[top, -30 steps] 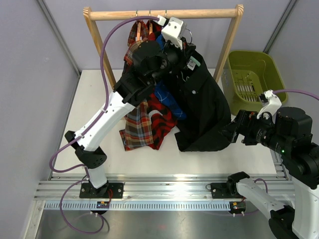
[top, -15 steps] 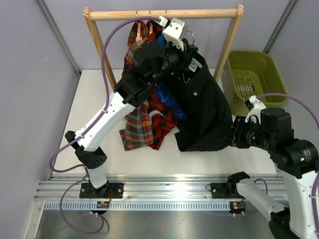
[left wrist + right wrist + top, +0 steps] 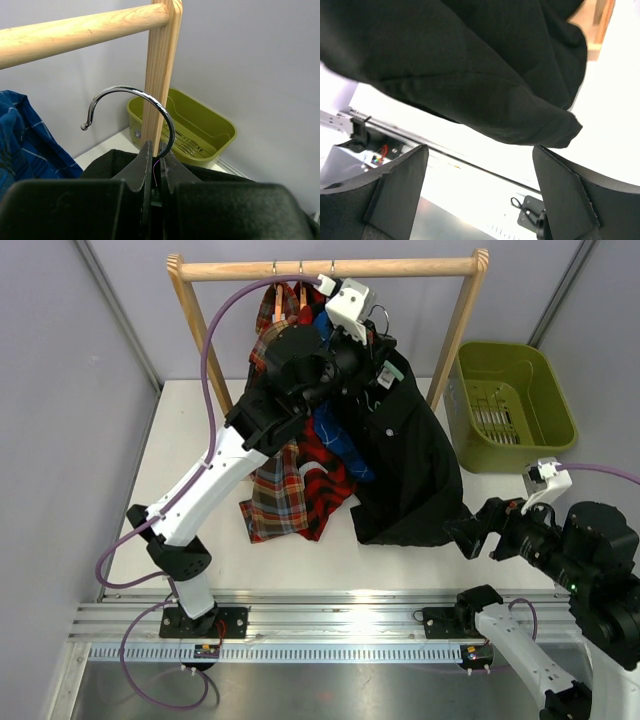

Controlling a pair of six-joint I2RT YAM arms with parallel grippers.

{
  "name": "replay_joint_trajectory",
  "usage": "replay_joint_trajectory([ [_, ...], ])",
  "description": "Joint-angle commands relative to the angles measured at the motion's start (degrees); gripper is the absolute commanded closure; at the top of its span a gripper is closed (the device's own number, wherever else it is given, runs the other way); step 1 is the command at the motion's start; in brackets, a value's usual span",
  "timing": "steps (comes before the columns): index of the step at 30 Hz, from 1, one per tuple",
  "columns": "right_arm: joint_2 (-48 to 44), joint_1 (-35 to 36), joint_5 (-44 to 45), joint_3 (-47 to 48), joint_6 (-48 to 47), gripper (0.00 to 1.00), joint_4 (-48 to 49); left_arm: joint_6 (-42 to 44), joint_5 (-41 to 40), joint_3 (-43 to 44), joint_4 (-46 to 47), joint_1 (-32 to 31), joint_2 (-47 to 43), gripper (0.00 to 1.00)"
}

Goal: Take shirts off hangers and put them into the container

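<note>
Pose: our left gripper [image 3: 155,152], raised, clamps the hanger [image 3: 131,89] neck; our right gripper [image 3: 477,150], also raised, gapes wide beside the black shirt [image 3: 470,75].

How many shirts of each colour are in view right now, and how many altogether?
Black shirt: 1
Blue checked shirt: 1
Red-black plaid shirt: 1
Brown-tan plaid shirt: 1
Total: 4
</note>
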Motion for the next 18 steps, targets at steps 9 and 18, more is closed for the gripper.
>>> replay_joint_trajectory([
  [9, -2.9, 0.2, 6.5, -13.4, -5.8, 0.07, 18.6, -1.3, 1.1, -3.5, 5.4, -0.1, -4.2, 1.0],
  [18, -4.7, 0.2, 0.8, -14.4, -6.7, 0.09, 26.8, -2.9, 1.8, -2.9, 5.2, 0.4, -2.6, 1.0],
])
